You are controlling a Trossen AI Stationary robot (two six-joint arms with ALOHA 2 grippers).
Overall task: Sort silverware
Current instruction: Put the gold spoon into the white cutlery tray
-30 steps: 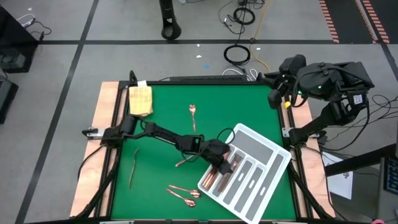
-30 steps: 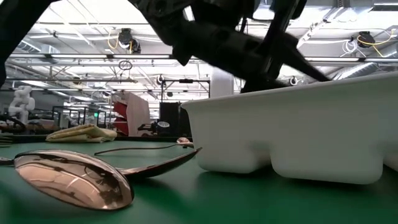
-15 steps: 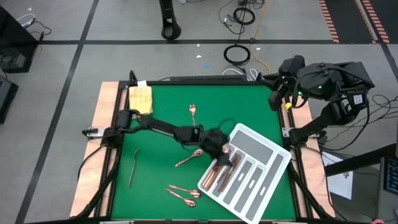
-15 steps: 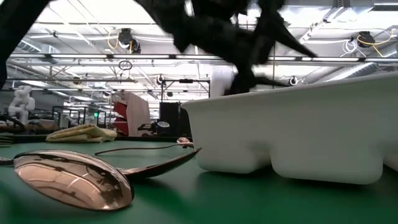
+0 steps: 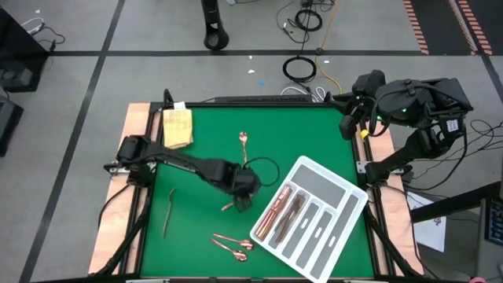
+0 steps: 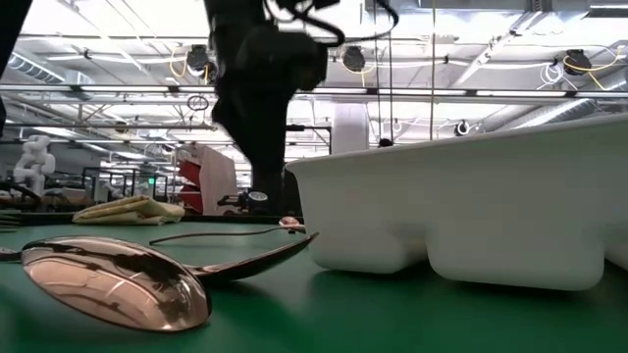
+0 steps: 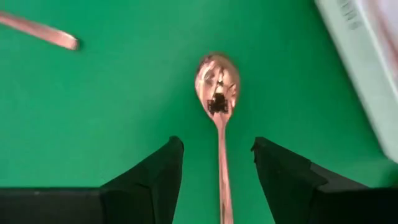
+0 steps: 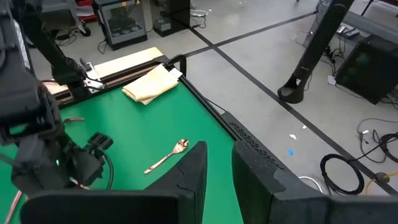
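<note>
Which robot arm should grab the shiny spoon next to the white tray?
Probably the left. Its open left gripper hangs right over that spoon, fingers either side of the handle. The right gripper is parked off at the table's far right corner, well away from the tray.

A large industrial robotics laboratory or workshop hall. In the low view, the upper part of the frame shows a high ceiling of exposed trusses with hanging cables, and a white robot figure stands at far left. In the high view, a grey concrete floor marked with dark tape lines surrounds the green-topped table; coiled cables lie at top centre. The right wrist view shows a black equipment stand at upper right and cabinets at the top.
</note>
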